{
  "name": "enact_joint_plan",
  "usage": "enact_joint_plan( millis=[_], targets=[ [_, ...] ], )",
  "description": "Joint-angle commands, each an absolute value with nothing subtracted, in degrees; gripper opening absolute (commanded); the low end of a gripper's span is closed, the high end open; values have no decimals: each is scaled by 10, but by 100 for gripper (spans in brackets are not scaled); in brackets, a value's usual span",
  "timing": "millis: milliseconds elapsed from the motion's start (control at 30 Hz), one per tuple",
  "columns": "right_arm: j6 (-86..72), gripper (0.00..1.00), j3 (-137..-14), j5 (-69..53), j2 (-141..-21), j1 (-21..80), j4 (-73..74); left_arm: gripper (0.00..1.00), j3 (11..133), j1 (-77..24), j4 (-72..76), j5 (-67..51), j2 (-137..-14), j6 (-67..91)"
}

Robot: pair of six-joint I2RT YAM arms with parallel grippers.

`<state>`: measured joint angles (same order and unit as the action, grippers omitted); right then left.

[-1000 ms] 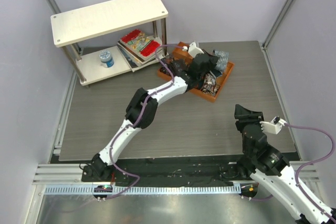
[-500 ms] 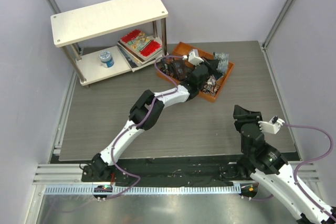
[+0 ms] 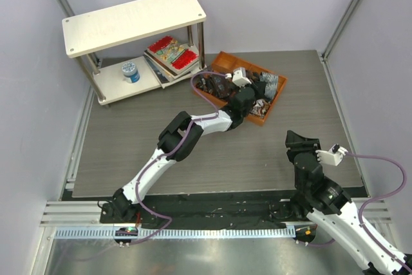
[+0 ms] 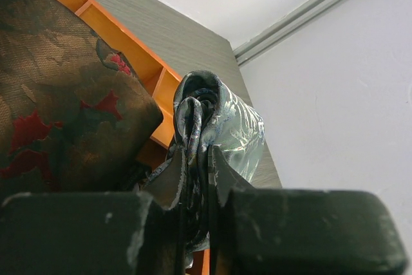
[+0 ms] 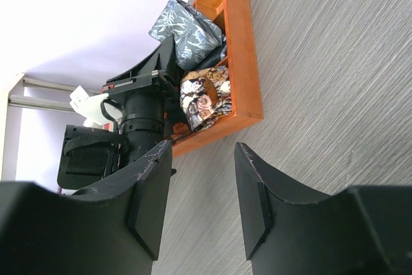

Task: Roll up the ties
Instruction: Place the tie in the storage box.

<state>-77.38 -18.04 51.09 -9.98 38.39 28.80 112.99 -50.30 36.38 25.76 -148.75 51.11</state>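
Note:
An orange tray (image 3: 219, 61) at the back of the table holds rolled ties. In the left wrist view my left gripper (image 4: 196, 154) is shut on a grey-blue rolled tie (image 4: 228, 123), pinching its inner folds just above the tray wall (image 4: 162, 91). A dark tie with red prints (image 4: 58, 107) fills the left of that view. From above, the left gripper (image 3: 257, 93) sits inside the tray, with a grey tie roll (image 3: 271, 84) at the tray's right end. My right gripper (image 5: 203, 152) stands open over bare table with nothing between its fingers; it looks toward the tray (image 5: 239, 49) and a floral tie roll (image 5: 205, 98).
A white two-level shelf (image 3: 135, 20) stands at the back left. Red-patterned books (image 3: 170, 53) and a blue-and-white can (image 3: 131, 71) rest on its lower board. The left arm (image 3: 193, 127) stretches diagonally across the table's middle. Grey walls close in on both sides.
The left arm has brought the gripper lower in the tray, still shut. The right arm has barely shifted.

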Motion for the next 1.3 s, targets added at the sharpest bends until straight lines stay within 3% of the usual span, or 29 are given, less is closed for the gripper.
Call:
enact_joint_plan(
  millis=[0, 200, 400, 633, 933, 1267],
  targets=[
    [-792, 49, -178, 548, -91, 382, 275, 13, 1134, -511, 362, 273, -1466, 473],
    [-795, 49, -174, 552, -78, 381, 280, 32, 1138, -514, 349, 274, -1470, 467],
    [-802, 49, -172, 555, -69, 382, 289, 43, 1130, -516, 348, 272, -1466, 466],
    [-802, 49, -173, 556, -66, 382, 293, 47, 1129, -519, 342, 279, -1460, 461],
    [-803, 49, -174, 556, -65, 382, 297, 65, 1154, -519, 311, 275, -1448, 450],
    [-806, 49, -173, 558, -57, 381, 303, 70, 1195, -518, 234, 317, -1434, 437]
  ],
)
